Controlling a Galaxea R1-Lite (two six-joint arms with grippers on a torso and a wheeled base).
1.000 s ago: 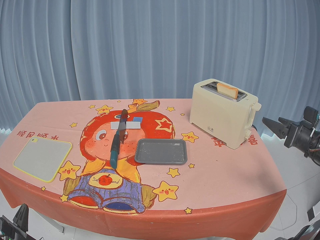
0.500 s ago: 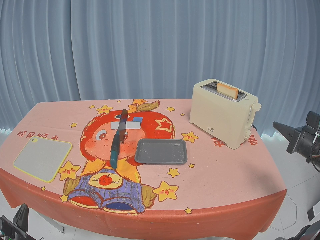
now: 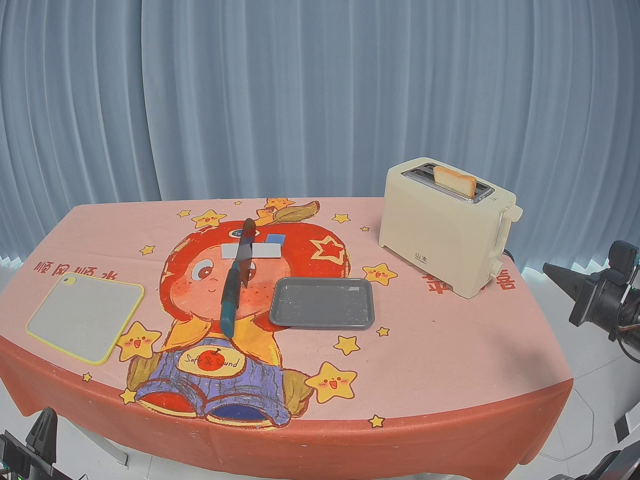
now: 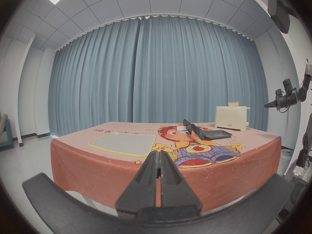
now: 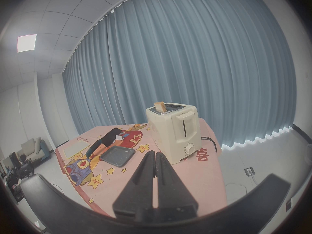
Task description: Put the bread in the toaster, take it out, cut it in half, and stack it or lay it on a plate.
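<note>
A cream toaster [image 3: 447,225] stands at the table's right rear, with a slice of bread [image 3: 455,181] poking up from its slot. A grey plate [image 3: 322,303] lies mid-table. Beside it a teal-handled knife [image 3: 235,278] is propped up. My right gripper [image 3: 548,270] hangs shut and empty off the table's right side, level with the toaster's lower half. The right wrist view has its gripper [image 5: 155,161] pointing toward the toaster [image 5: 172,130] and bread [image 5: 160,106]. My left gripper [image 4: 159,166] is shut and empty, low in front of the table's left corner [image 3: 45,418].
A yellow-rimmed cutting board [image 3: 85,315] lies at the front left of the patterned pink tablecloth [image 3: 427,361]. A small white and blue block [image 3: 260,248] sits under the knife blade. The toaster's cord [image 5: 208,142] trails off the right side. Blue curtains hang behind.
My right gripper has drawn back to the right and slightly down, away from the toaster, and its two fingers, apart a second ago, are together. Everything on the table is unmoved.
</note>
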